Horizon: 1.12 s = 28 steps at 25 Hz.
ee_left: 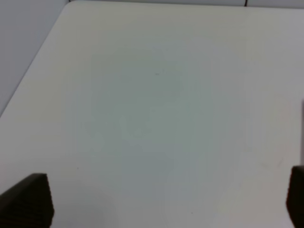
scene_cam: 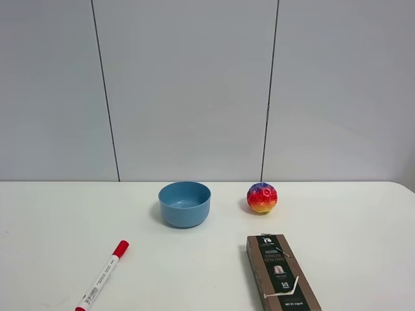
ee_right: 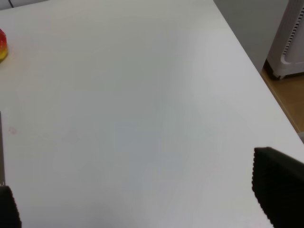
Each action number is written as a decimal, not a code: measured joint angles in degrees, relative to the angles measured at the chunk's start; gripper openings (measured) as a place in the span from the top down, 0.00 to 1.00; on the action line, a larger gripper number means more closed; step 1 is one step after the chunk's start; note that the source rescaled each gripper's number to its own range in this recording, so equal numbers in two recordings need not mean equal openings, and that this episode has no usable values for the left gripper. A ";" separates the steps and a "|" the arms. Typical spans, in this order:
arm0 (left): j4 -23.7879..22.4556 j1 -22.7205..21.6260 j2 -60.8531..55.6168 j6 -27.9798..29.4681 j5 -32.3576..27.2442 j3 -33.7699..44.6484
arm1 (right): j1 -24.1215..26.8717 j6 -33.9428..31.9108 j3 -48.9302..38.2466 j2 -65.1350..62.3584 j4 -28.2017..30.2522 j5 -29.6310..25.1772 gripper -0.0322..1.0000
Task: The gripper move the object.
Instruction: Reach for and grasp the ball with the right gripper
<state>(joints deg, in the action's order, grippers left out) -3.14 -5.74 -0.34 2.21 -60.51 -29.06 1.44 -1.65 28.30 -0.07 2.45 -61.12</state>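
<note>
On the white table (scene_cam: 363, 220), left to right: red-capped marker (scene_cam: 102, 275) at lower left, blue bowl (scene_cam: 185, 203) at centre, rainbow ball (scene_cam: 262, 197) near its right, brown box (scene_cam: 281, 273) at lower right; left gripper (ee_left: 161, 199) and right gripper (ee_right: 142, 199) spread wide, the latter's view edged by what is probably the ball.

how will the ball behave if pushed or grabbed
Round and free on the flat table, the ball would likely roll at a nudge. Its dimples may help grip, yet an off-centre squeeze could pop it out.
</note>
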 joint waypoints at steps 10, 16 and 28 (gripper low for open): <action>0.00 0.00 0.00 0.00 0.00 0.00 | 0.00 0.00 0.00 0.00 0.00 0.00 0.00; 0.00 0.00 0.00 0.00 0.00 0.00 | 0.00 0.00 0.00 0.00 0.00 0.00 0.00; 0.00 0.00 0.00 0.00 0.00 0.00 | 0.00 0.00 0.00 0.00 0.00 0.00 0.00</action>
<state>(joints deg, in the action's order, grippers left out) -3.14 -5.74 -0.34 2.21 -60.51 -29.06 1.44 -1.65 28.30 -0.07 2.45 -61.12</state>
